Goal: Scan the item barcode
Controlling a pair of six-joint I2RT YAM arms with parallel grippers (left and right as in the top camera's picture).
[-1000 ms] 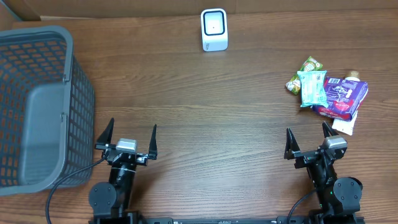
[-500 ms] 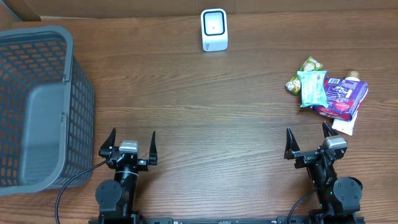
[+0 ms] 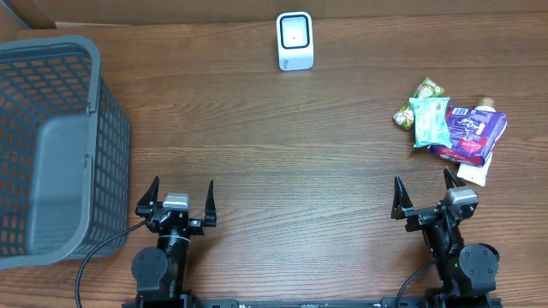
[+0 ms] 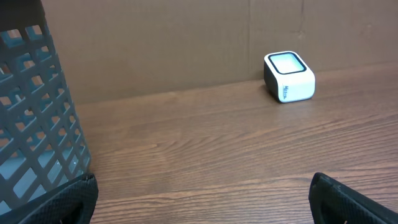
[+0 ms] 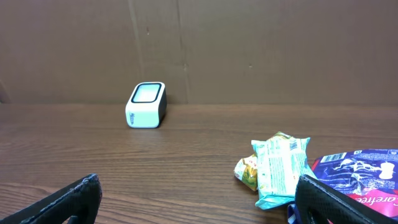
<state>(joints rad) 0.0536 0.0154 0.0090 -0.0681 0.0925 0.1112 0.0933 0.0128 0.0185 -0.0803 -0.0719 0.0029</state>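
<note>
A small pile of packets lies at the right of the table: a teal packet (image 3: 431, 121) (image 5: 280, 168), a purple packet (image 3: 471, 134) (image 5: 364, 177) and a green-yellow one (image 3: 419, 98) (image 5: 245, 171). The white barcode scanner (image 3: 294, 40) (image 4: 289, 76) (image 5: 146, 104) stands at the back centre. My left gripper (image 3: 182, 186) (image 4: 202, 186) is open and empty near the front left. My right gripper (image 3: 421, 180) (image 5: 199, 186) is open and empty too, just in front of the packet pile and not touching it.
A tall grey mesh basket (image 3: 51, 145) (image 4: 31, 112) stands at the left, close beside my left gripper. A brown cardboard wall (image 5: 249, 43) closes off the back of the wooden table (image 3: 282, 154).
My left gripper has drawn back slightly toward the front edge and squared up, still open. The right arm and the packets have not moved.
</note>
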